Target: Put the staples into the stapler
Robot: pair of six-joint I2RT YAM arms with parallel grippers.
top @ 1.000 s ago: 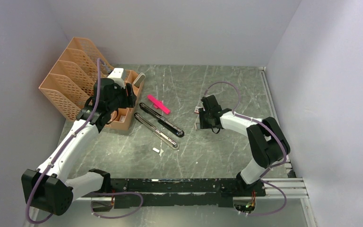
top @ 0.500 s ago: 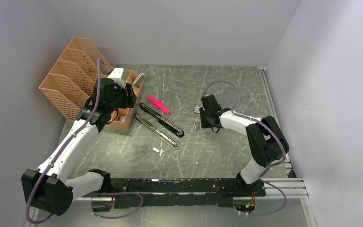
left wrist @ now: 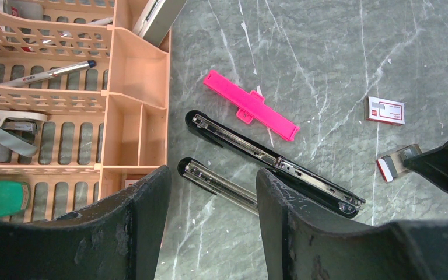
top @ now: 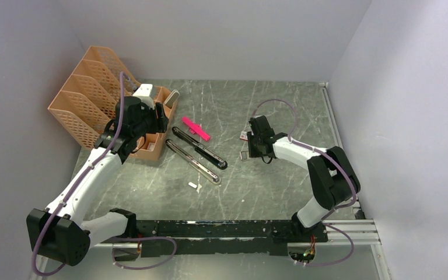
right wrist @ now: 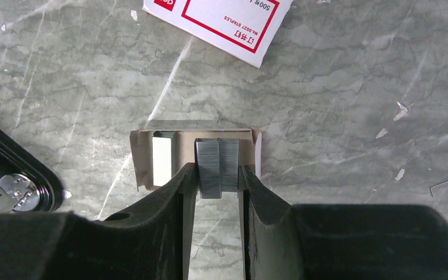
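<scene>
Grey marbled table (top: 268, 186): peach organiser (top: 93, 111) at ten o'clock; opened stapler (top: 198, 153) central, pink piece (top: 196, 129) at its twelve, white box (left wrist: 385, 110) and cardboard tray (right wrist: 143, 160) of staples (right wrist: 217, 163) at three, white scrap (top: 193, 186), possibly metal, at six.

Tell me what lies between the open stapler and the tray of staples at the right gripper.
Nothing. The left wrist view shows only bare table between the stapler and the cardboard tray holding the staples. The top view shows the same.

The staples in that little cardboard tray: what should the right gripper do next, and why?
Probably lift the staples straight up. The right gripper presses both their sides, they sit in the tray, and the stapler lies open nearby.
</scene>
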